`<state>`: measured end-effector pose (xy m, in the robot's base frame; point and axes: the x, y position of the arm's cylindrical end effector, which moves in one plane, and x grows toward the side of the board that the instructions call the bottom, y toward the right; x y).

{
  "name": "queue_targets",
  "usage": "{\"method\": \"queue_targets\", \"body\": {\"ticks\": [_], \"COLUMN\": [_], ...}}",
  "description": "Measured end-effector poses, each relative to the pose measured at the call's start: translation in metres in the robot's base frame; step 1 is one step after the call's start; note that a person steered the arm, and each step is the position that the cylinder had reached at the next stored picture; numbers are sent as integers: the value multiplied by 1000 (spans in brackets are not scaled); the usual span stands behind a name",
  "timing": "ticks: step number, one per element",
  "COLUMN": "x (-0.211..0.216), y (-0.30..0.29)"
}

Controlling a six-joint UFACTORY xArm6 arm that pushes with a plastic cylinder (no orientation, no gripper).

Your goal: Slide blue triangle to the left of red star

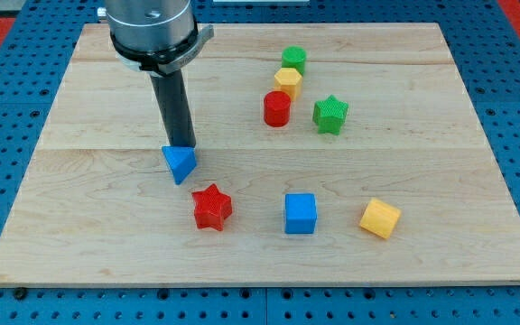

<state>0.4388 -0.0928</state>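
The blue triangle [180, 163] lies on the wooden board [79, 208], up and to the left of the red star [212, 207], a small gap between them. My tip [180, 145] touches the triangle's upper edge, on the side toward the view's top. The rod rises from there to the arm's grey body at the view's top left.
A blue cube [301, 213] and a yellow cube [380, 218] sit right of the red star. A red cylinder [277, 108], yellow block [288, 81], green block [294, 60] and green star [330, 114] cluster at upper right.
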Motion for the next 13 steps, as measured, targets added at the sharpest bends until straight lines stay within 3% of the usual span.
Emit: {"method": "queue_targets", "body": {"ticks": [2,3,4,5,6,8,9,13], "x": [25,28,19,-18,13,46,21,43], "y": [20,-9,-19,-3,-3,-61,-67,-81]}}
